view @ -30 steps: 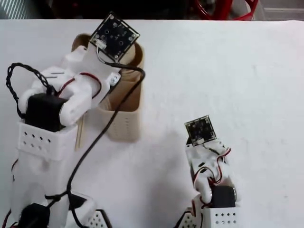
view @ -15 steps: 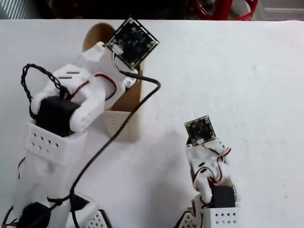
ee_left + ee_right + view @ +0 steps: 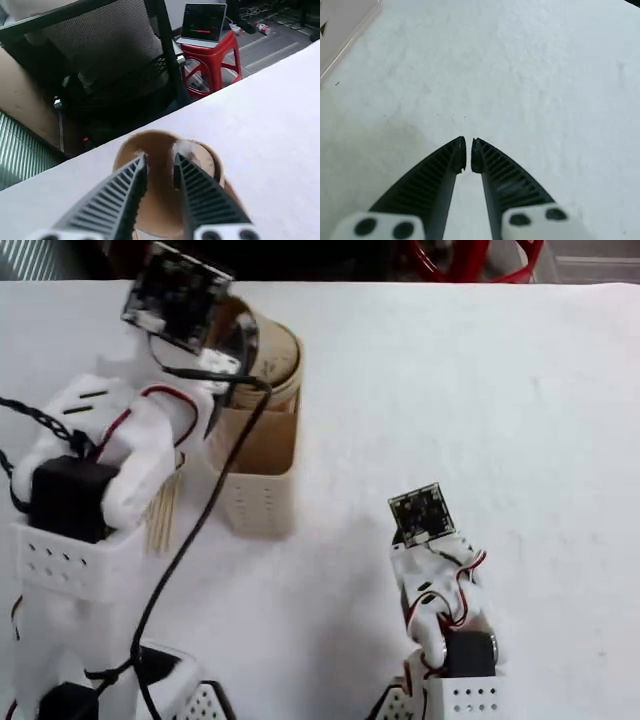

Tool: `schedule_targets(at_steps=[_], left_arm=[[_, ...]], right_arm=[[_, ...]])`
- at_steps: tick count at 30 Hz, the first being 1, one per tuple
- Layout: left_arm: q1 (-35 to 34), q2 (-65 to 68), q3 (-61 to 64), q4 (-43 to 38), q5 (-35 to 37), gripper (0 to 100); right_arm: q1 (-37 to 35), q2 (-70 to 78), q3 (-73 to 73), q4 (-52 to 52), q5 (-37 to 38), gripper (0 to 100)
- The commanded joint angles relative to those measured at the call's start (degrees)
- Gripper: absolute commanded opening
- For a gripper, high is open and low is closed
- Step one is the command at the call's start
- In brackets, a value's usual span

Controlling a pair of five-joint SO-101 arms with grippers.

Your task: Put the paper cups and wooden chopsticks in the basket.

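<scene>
A beige perforated basket (image 3: 256,490) stands on the white table, with brown paper cups (image 3: 274,356) sticking up out of its top. Wooden chopsticks (image 3: 160,512) lie on the table beside the basket, partly under the left arm. My left gripper (image 3: 161,161) hovers just above the cup mouths (image 3: 152,190), open by a narrow gap with nothing between its fingers. My right gripper (image 3: 468,151) is shut and empty, low over bare table to the right of the basket, whose corner (image 3: 342,27) appears at the edge of the right wrist view.
The white table (image 3: 480,390) stretches free to the right and behind the basket. The left arm's black cable (image 3: 205,510) hangs across the basket's front. A black chair (image 3: 115,65) and a red stool (image 3: 210,60) stand past the table's far edge.
The left arm swung right over the basket, then back left and toward the far edge. The chopsticks, hidden half a second ago, show again. The right arm kept still.
</scene>
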Motion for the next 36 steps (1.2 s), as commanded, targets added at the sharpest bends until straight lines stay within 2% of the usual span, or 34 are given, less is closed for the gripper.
schedule_targets(at_steps=[1, 7, 12, 14, 20, 28, 36], left_arm=[[-2.95, -1.63, -1.32, -1.85, 2.64, 11], [-1.27, -1.63, 7.03, -8.0, 2.64, 11], [0.75, -1.54, 9.32, -12.04, 2.64, 11], [1.71, -1.54, 9.32, -12.48, 2.11, 11], [6.2, 3.03, 9.41, -12.48, -5.71, 11], [6.81, 10.51, 8.88, -13.54, -6.15, 11], [6.29, 8.31, 10.55, -12.57, -6.15, 11]], right_arm=[[0.13, -0.48, -0.62, -1.19, 0.44, 3.5], [-0.04, -0.48, -0.62, -1.01, 0.44, 3.5], [-0.04, -0.48, -0.62, -1.01, 0.44, 3.5], [-0.04, -0.48, -0.62, -1.1, 0.44, 3.5], [0.04, -0.48, -0.62, -1.1, 0.44, 3.5], [0.22, -0.48, -0.62, -1.1, 0.44, 3.5], [0.22, -0.48, -0.62, -1.19, 0.44, 3.5]])
